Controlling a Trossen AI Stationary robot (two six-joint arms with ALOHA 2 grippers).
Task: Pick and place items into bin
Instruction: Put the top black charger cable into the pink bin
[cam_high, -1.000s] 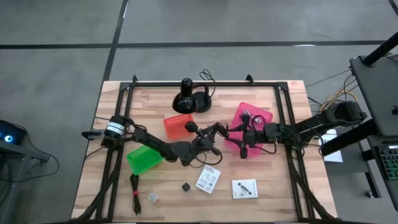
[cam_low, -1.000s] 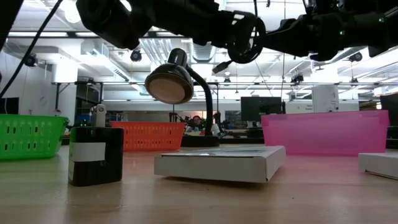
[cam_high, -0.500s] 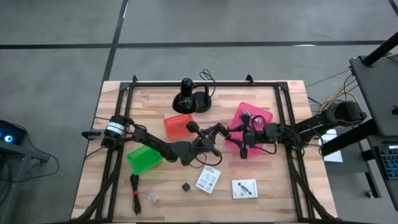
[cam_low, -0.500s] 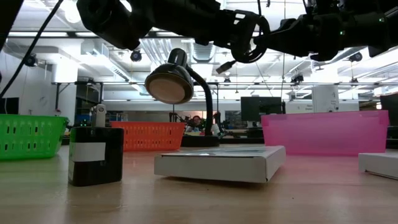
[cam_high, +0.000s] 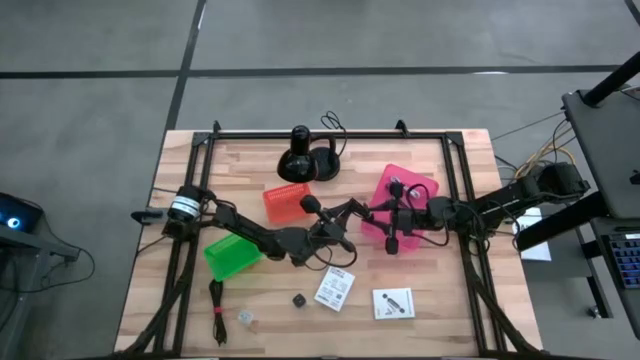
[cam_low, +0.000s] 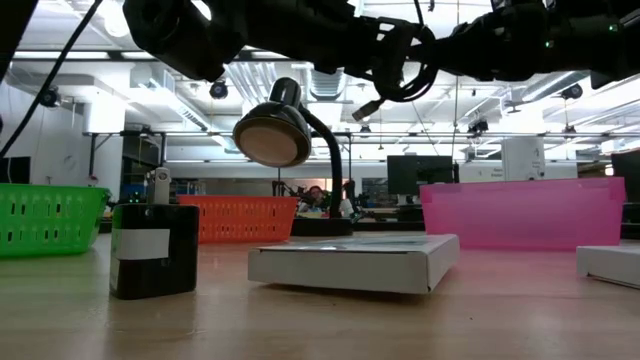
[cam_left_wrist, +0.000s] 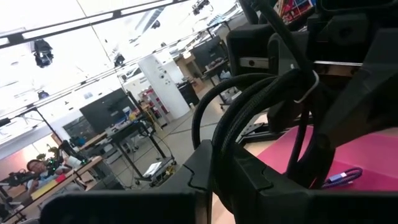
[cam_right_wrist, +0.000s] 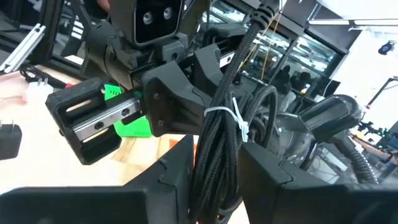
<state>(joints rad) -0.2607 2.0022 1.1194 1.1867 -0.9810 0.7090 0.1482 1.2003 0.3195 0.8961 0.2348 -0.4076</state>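
Both grippers — left (cam_high: 352, 212), right (cam_high: 393, 214) — clamped on one cable (cam_right_wrist: 225, 134) beside pink bin (cam_high: 425, 190); uneven release could snag it on the rim.

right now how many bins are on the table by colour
green bin: 1
orange bin: 1
pink bin: 1
total: 3

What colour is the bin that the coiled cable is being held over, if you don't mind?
Pink. The bin shows best in the high view, with the black coiled cable held above its left edge.
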